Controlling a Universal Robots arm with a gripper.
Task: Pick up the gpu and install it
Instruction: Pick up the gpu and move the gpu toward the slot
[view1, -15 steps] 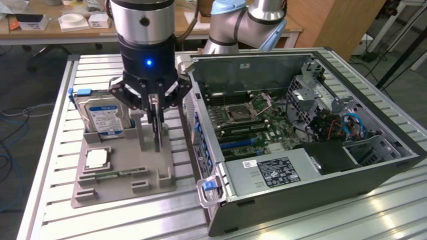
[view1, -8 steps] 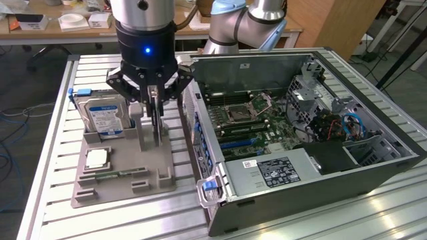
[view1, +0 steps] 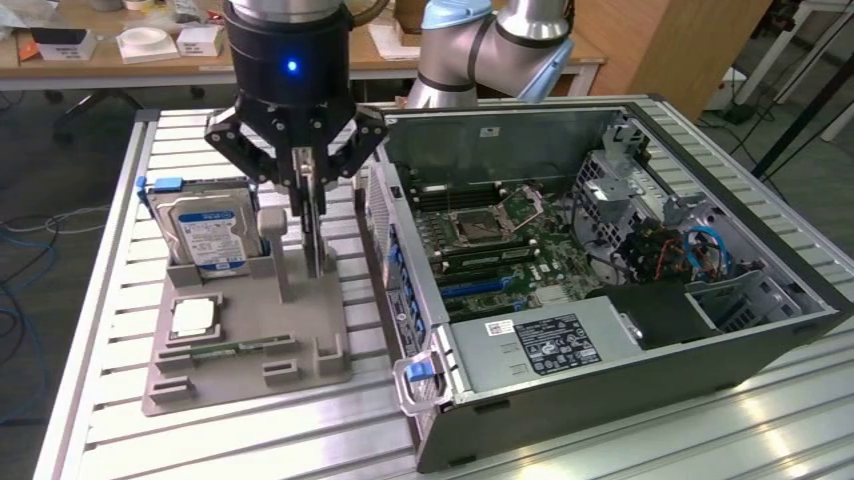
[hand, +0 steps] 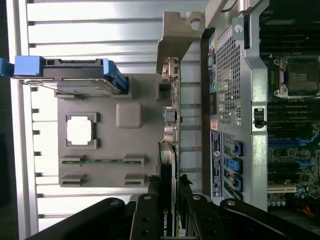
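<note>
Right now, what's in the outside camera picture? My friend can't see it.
A robot gripper pinches the upright gpu at a gray parts holder, beside a standing hard drive. An open computer case lies on the exterior view's right.

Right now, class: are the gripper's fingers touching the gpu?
Touching. The wrist view shows the fingers pressed against both faces of the gpu, no gap.

One gpu (hand: 167, 170), one hard drive (view1: 207, 235), one processor (view1: 195, 317), one memory stick (view1: 247, 347)
</note>
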